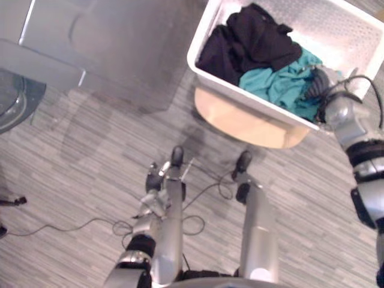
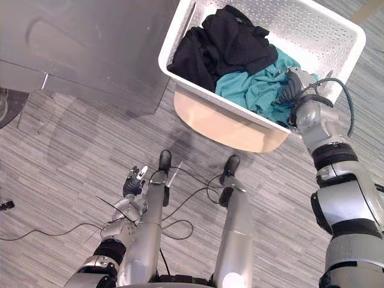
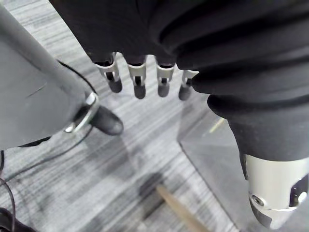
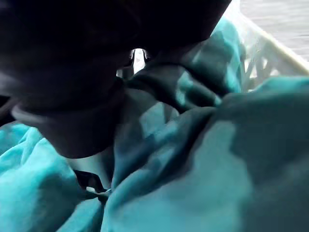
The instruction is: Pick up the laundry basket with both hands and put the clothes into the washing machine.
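Your right hand (image 2: 291, 87) is delving into the teal cloth (image 2: 249, 90) in the basket (image 2: 345, 33) at one o'clock, grip unclear. Your left hand (image 2: 135, 183) is hanging open. Next: pinch, lift.

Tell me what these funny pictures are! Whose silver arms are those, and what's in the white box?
The arms belong to a walking robot. Two pictures come from cameras in its head, looking down. The other two come from cameras on its wrists, very close up. The white box is a laundry basket sitting on a tan stand. Inside lie black clothes and teal clothes. The robot's right hand is in the basket, on the teal clothes. I can't tell whether it is gripping them. Its left hand hangs low over the striped grey floor, fingers straight, holding nothing.
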